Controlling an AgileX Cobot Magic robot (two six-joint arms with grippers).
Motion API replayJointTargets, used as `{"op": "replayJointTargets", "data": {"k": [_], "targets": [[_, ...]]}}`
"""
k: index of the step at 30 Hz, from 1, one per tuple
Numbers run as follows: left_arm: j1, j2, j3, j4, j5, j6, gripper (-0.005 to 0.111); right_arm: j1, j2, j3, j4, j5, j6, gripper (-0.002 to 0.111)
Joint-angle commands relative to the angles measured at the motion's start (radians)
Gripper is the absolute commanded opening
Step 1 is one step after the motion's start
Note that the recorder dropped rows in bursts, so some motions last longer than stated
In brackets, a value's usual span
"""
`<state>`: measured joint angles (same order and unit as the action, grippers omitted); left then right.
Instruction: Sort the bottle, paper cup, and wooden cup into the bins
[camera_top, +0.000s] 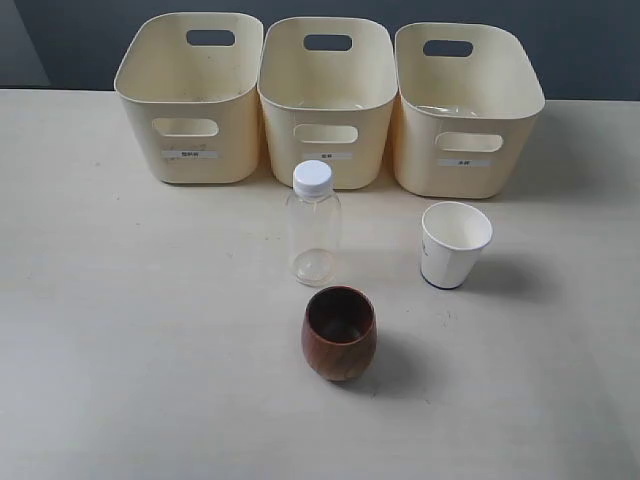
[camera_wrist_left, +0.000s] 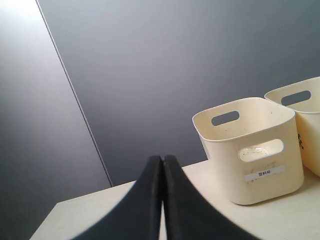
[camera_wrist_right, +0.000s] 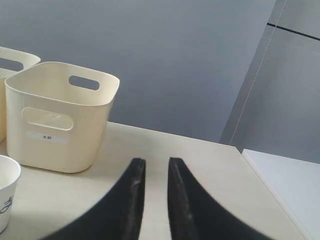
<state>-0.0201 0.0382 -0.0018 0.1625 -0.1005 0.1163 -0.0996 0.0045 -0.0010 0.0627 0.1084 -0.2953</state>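
Note:
The clear bottle (camera_top: 313, 225) with a white cap stands upright at the table's middle, in front of the centre bin (camera_top: 328, 130). The brown wooden cup (camera_top: 340, 332) sits just nearer than it. To the right stands the white paper cup (camera_top: 455, 245), in front of the right bin (camera_top: 467, 150); the left bin (camera_top: 190, 125) completes the back row. Neither gripper shows in the exterior view. My left gripper (camera_wrist_left: 163, 158) is shut with nothing in it, high over the table near the left bin (camera_wrist_left: 250, 170). My right gripper (camera_wrist_right: 156, 161) is open by a narrow gap and empty, with the paper cup (camera_wrist_right: 6, 197) and right bin (camera_wrist_right: 60, 135) off to one side.
A dark grey wall (camera_top: 80, 40) rises behind the bins. In the right wrist view a second, white surface (camera_wrist_right: 290, 185) lies past the table's edge. All three bins look empty.

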Motion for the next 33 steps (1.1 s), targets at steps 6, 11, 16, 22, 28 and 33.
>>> {"op": "replayJointTargets", "data": {"k": [6, 11, 16, 22, 28, 33], "targets": [[-0.001, -0.002, 0.002, 0.0, -0.006, -0.002, 0.0, 0.002, -0.005, 0.001, 0.001, -0.011, 0.0, 0.017], [-0.001, -0.002, 0.002, 0.0, -0.006, -0.002, 0.0, 0.002, -0.005, 0.001, 0.001, -0.009, 0.0, 0.017], [-0.001, -0.002, 0.002, 0.0, -0.006, -0.002, 0.0, 0.002, -0.005, 0.001, 0.209, -0.02, 0.052, 0.017], [-0.001, -0.002, 0.002, 0.0, -0.006, -0.002, 0.0, 0.002, -0.005, 0.001, 0.437, -0.099, 0.137, 0.017], [-0.001, -0.002, 0.002, 0.0, -0.006, -0.002, 0.0, 0.002, -0.005, 0.001, 0.702, -0.15, 0.184, 0.017], [-0.001, -0.002, 0.002, 0.0, -0.006, -0.002, 0.0, 0.002, -0.005, 0.001, 0.702, -0.165, 0.184, 0.017]]}}
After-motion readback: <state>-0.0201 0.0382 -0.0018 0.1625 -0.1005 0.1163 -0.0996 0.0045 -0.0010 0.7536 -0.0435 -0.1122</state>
